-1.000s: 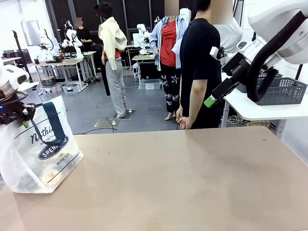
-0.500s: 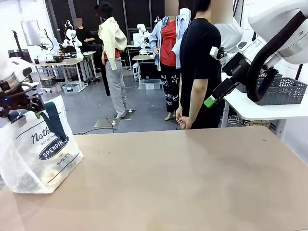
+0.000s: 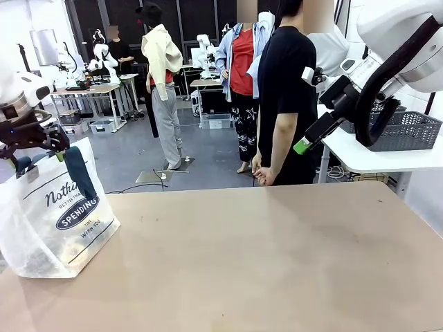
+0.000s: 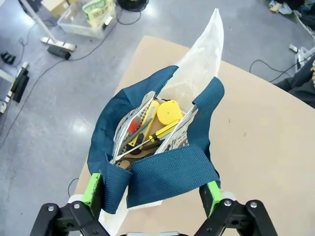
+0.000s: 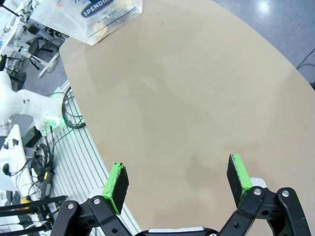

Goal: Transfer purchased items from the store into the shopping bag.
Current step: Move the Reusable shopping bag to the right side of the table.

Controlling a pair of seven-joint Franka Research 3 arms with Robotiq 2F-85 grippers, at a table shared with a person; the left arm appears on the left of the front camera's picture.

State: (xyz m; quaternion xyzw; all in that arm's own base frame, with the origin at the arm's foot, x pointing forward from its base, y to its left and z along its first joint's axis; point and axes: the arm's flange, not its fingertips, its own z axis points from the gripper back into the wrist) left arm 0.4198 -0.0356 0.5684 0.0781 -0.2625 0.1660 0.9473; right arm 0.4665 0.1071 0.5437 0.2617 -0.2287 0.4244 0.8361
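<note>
Workshop floor with other benches behind; the tan surface (image 3: 277, 256) in front is bare apart from the shopping bag (image 3: 55, 221) at its left edge. A person in a black shirt (image 3: 284, 97) stands at the far side, arms down, not engaged.

Left pincer (image 4: 152, 191) hangs directly over the bag mouth, jaws wide apart, gripping nothing. The navy strap handles (image 4: 167, 172) lie slack between and just in front of its green pads (image 4: 93, 187); one fold looks to be touching the left pad, though the wide-angle view makes that uncertain. Inside the bag: purchased items (image 4: 155, 128), a round yellow piece and several hand tools with yellow, red and brown parts, lying jumbled. Judged from this, the load is in.

Right pincer (image 5: 179, 182) also spread wide, empty, held high over bare surface well away from the bag. A dark grey lattice basket (image 3: 405, 128) sits on a white side table at far right, behind the right arm; I cannot see whether anything is left in it.

Risks:
- Strap catches on a pad as the left arm lifts, dragging or tipping the bag. It stands at the very edge, so a tip could send it to the floor.
- The bag is thin and leaning; tools may slide out if jolted.
- A reach to the basket has the right arm's own cabling close by.
</note>
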